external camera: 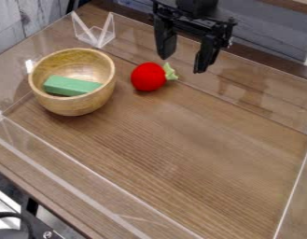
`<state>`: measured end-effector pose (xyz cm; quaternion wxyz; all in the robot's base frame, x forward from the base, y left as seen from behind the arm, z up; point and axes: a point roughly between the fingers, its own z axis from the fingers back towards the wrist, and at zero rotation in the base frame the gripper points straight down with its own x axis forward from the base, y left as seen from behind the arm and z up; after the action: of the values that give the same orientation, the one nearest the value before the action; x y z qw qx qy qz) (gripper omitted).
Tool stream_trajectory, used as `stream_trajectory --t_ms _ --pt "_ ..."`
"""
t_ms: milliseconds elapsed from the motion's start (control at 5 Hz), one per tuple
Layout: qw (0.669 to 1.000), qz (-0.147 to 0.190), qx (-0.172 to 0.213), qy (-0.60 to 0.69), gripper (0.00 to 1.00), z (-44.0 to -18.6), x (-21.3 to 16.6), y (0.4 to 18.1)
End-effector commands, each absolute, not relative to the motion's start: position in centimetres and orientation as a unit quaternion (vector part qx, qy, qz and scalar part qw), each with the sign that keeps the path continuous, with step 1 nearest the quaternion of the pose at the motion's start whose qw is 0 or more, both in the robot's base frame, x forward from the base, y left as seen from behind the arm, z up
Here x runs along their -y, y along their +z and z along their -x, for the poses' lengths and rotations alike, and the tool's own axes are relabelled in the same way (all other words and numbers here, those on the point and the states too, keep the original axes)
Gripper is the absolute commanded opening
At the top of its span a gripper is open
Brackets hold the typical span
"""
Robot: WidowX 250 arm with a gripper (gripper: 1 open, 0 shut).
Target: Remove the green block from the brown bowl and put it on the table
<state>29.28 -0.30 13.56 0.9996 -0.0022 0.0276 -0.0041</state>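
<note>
**Currently: green block in the bowl, end effector empty above the counter**

Overhead, the black end effector [185,58] hangs at the far side of the counter [193,140], pointing down with its jaws spread wide and nothing between them. Just below and to its left in the view lies a red strawberry toy [148,77] with green leaves, close to the fingertips but not touching them. Farther left of the end effector sits the brown bowl [74,99], upright on the wood-grain surface, well apart from the jaws. Inside it rests the green block [70,87], lying flat across the bowl's bottom. Low clear acrylic walls [93,33] edge the counter, one behind and to the left of the end effector.
</note>
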Motion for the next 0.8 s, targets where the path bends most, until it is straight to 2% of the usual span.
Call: stream_trajectory --t_ms 0,400,600 --pt "0.999 0.003 -0.036 -0.021 1.00 -28.8 0.1 13.5" --pt "0.998 0.009 -0.047 -0.030 1.00 -27.2 -0.8 13.4" --pt "0.999 0.014 -0.040 -0.029 1.00 -25.9 -2.3 13.9"
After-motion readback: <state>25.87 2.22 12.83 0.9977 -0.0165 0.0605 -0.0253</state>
